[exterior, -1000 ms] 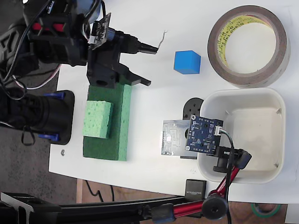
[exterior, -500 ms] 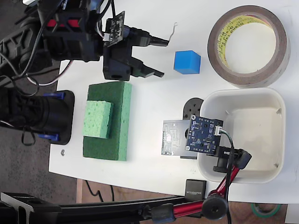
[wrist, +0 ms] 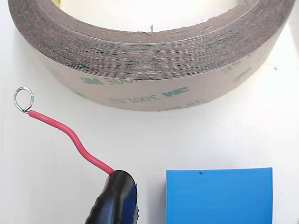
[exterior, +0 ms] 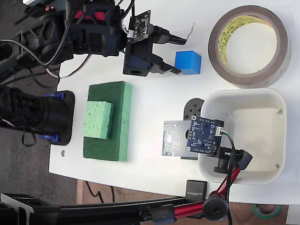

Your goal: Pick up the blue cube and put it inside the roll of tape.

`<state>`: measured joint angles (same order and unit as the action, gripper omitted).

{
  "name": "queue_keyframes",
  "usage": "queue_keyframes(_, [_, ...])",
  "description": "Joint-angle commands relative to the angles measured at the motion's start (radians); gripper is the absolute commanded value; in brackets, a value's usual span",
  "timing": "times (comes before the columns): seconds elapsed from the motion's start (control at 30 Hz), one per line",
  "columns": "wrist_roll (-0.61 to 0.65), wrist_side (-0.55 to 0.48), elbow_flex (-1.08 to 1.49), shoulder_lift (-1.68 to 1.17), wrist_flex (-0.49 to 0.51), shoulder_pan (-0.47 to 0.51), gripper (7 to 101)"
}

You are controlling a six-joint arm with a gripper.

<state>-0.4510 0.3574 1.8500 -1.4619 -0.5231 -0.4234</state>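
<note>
Fixed view: fingers [exterior: 174, 55] spread wide, empty, reaching blue cube [exterior: 188, 62]

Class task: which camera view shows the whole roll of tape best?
The fixed view: the roll of tape appears entire from above, open centre and yellowish core included. The wrist view shows only its brown outer wall with printed lettering, cropped at the top.

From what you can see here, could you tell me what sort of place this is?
Probably a lab or hobby workbench for robot trials: a white table with a circuit board on a clamp stand, a roll of tape, and loose cables beside the gripper.
</note>
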Motion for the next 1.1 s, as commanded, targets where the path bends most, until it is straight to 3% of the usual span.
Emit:
queue_keyframes(0.03, [0.002, -0.006, -0.034, 0.021, -0.003, 0.005, 100.0])
queue_keyframes(1.1, [-0.026, -0.04, 0.02, 0.06, 0.072, 0.035, 99.7])
